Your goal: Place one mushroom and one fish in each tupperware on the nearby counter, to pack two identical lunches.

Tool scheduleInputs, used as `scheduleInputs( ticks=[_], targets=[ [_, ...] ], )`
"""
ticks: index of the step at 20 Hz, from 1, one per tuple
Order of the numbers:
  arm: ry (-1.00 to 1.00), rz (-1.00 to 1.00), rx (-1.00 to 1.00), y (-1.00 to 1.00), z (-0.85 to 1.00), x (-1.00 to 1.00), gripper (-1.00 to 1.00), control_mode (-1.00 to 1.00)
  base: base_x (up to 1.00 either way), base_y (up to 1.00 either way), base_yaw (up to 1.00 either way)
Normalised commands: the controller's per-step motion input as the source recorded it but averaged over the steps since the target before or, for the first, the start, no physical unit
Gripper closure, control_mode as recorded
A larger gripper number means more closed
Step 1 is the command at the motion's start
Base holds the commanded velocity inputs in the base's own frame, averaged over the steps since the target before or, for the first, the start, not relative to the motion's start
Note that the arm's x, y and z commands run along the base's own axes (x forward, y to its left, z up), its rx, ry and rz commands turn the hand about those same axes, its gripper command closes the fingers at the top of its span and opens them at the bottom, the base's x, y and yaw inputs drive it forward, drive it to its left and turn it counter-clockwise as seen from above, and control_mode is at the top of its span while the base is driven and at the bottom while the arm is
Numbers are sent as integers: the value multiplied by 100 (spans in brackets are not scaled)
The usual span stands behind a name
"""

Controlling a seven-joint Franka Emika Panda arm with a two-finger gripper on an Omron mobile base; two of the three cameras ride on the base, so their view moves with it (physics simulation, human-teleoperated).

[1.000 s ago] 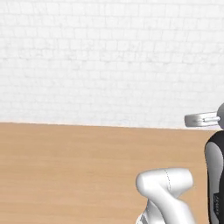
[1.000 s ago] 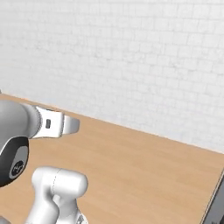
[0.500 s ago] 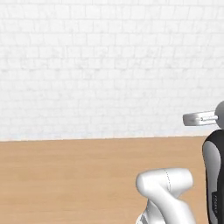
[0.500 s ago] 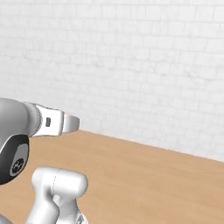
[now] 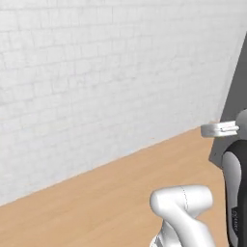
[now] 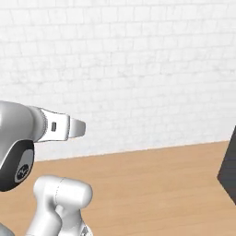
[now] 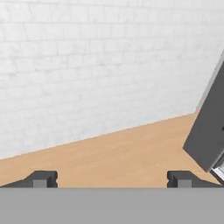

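Facing a white brick wall (image 6: 138, 69) — packing not begun, by the look.
Gripper (image 7: 111, 179) fingers wide, holding nothing; dark panel (image 7: 208, 131) at three o'clock — both lunches remain.

Bare corner of a rendered indoor room, as far as I can tell from my cameras

A white-painted brick wall (image 5: 96, 82) takes up the upper part of my frames, and a light wooden plank floor (image 6: 152, 184) runs along the bottom. At the right edge of each frame I see a tall dark grey slab-sided unit (image 7: 210, 127) standing on the floor; it could be an appliance or a cabinet, but I cannot tell which. From my hand camera a thin pale strip shows along its lower right side. Everything has the flat, even shading of a simulation.
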Motion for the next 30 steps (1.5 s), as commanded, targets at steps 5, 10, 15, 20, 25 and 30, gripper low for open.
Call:
scheduleInputs(
  ticks=[5, 10, 15, 20, 25, 30],
  targets=[
    [0, 0, 0, 0, 0, 0, -100, 100, 57, 45, -83],
    [0, 0, 0, 0, 0, 0, -100, 100, 67, 55, -80],
    [0, 0, 0, 0, 0, 0, -100, 100, 75, 67, -75],
    [0, 0, 0, 0, 0, 0, -100, 100, 80, 85, -66],
    [0, 0, 0, 0, 0, 0, -100, 100, 84, 67, -49],
    [0, 0, 0, 0, 0, 0, -100, 100, 93, 22, -27]
  ],
)
